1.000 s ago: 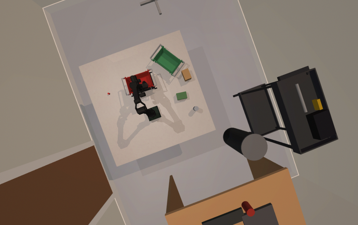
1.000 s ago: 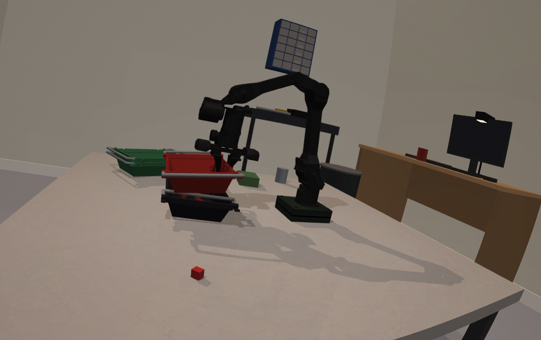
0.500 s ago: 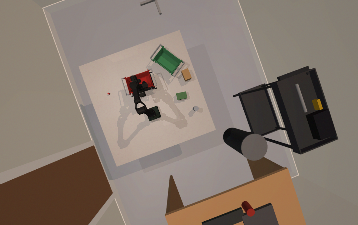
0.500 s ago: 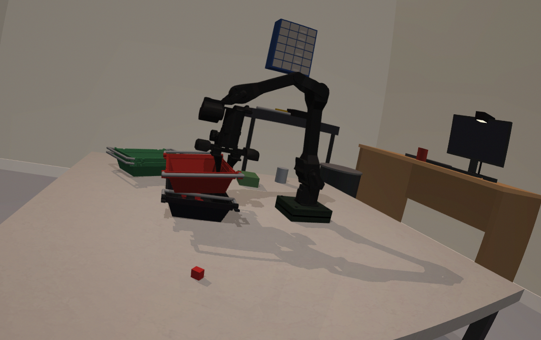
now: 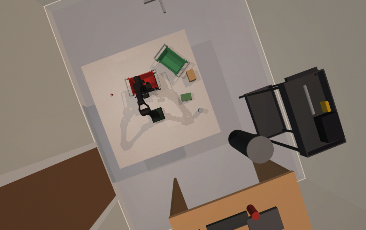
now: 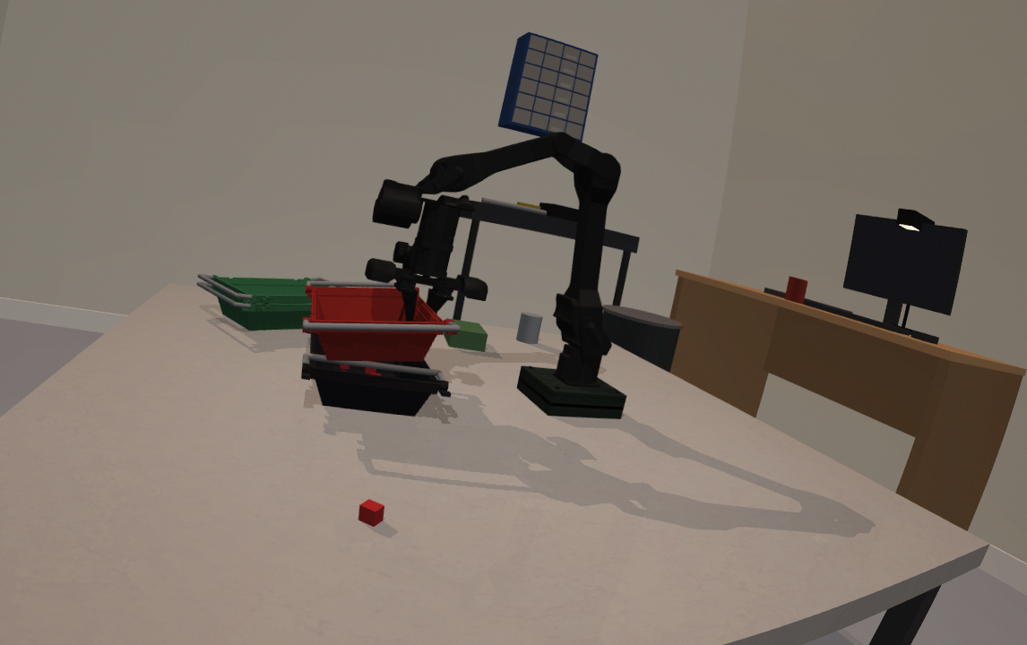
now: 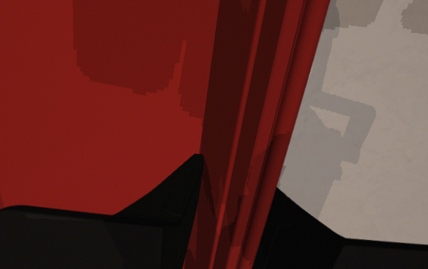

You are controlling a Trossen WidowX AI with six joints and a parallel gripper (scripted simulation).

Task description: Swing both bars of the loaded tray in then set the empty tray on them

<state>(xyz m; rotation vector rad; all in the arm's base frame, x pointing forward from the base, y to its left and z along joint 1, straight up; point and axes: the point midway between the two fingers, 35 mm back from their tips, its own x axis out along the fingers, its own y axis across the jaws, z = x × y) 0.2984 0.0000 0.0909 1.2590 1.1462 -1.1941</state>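
My gripper (image 7: pixel 217 165) (image 6: pixel 409 308) is shut on the long side wall of the empty red tray (image 5: pixel 147 80) (image 6: pixel 368 332) (image 7: pixel 87 112), with one finger inside and one outside. The red tray hangs roughly level right over the loaded black tray (image 6: pixel 368 397). The black tray's grey wire bars (image 6: pixel 376 366) lie in across its top, with small red blocks showing beneath them. The red tray's bottom is very close to the bars; I cannot tell whether it touches them. The red tray's own bar (image 6: pixel 376 326) runs along its near end. From above, the red tray hides almost all of the black tray.
A green tray (image 5: pixel 170 59) (image 6: pixel 261 300) lies behind. A loose red cube (image 5: pixel 111 94) (image 6: pixel 370 511) lies to the left on the table. A green block (image 5: pixel 186 97) (image 6: pixel 467 332), a tan block (image 5: pixel 191 75) and a grey cylinder (image 5: pixel 200 110) (image 6: pixel 529 327) stand to the right. The arm's base (image 5: pixel 158 115) (image 6: pixel 571 391) is close by.
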